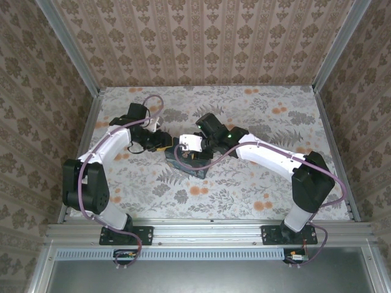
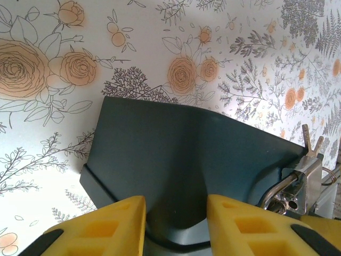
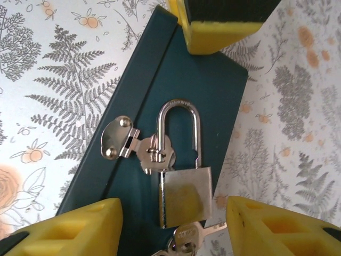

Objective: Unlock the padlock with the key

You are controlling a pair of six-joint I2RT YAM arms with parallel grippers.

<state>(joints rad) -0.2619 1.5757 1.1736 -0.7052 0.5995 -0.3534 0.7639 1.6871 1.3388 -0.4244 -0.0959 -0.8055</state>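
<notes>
The small grey metal padlock [image 3: 184,194] lies on the dark blue box [image 3: 213,106], its shackle threaded through the box's metal hasp [image 3: 118,137]. A notch on the shackle's right leg shows just above the lock body. The key [image 3: 186,239] sits at the bottom of the padlock, with a second key beside it. My right gripper [image 3: 175,205] is open, one yellow finger on each side of the padlock, touching neither lock nor key. My left gripper [image 2: 176,205] is part open at the box's other end. The padlock [image 2: 299,184] and keys [image 2: 311,140] show at that view's right edge.
The box [image 1: 190,162] rests mid-table on the floral cloth [image 1: 256,195], with the left gripper [image 1: 162,141] and the right gripper [image 1: 186,149] meeting over it. A yellow finger of the left gripper [image 3: 224,24] presses on the box's far end. Patterned walls enclose the table.
</notes>
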